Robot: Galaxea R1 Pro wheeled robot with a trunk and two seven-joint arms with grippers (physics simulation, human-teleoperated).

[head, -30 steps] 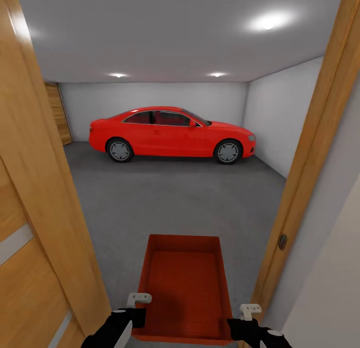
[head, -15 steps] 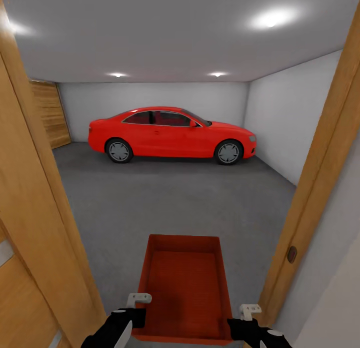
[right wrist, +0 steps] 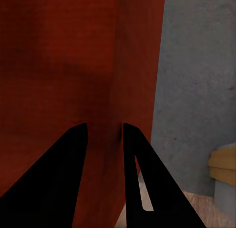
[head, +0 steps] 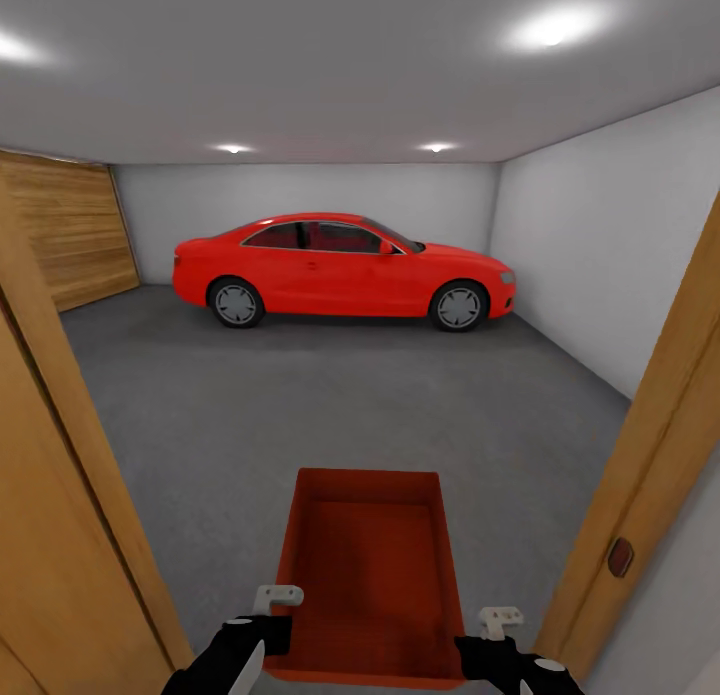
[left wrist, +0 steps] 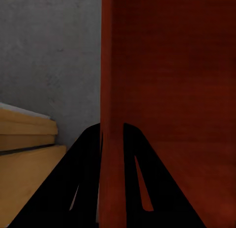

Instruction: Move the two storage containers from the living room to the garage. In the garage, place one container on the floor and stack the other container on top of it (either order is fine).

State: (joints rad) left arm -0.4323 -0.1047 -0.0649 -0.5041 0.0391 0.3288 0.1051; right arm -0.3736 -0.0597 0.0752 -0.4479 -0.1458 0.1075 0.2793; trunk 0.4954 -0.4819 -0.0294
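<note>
1 orange-red storage container [head: 368, 585], lidless, at 6 o'clock over the garage floor [head: 330, 405]. Left end effector [left wrist: 112, 139] and right end effector [right wrist: 104, 139] each clamp 1 side wall. Red coupe car [head: 340, 267] at 12 o'clock.

surface: the floor [head: 330, 405], dark grey speckled concrete, reaching to the pale side and far walls | resting on it: red car [head: 340, 270], side-on along the far wall, wheels on the concrete | near edge: wooden door frame [head: 650, 475]

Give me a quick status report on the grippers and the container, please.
Left gripper, right gripper: each shut on a container wall. Container carried level through the door frame. Floor ahead open; car far back.
</note>
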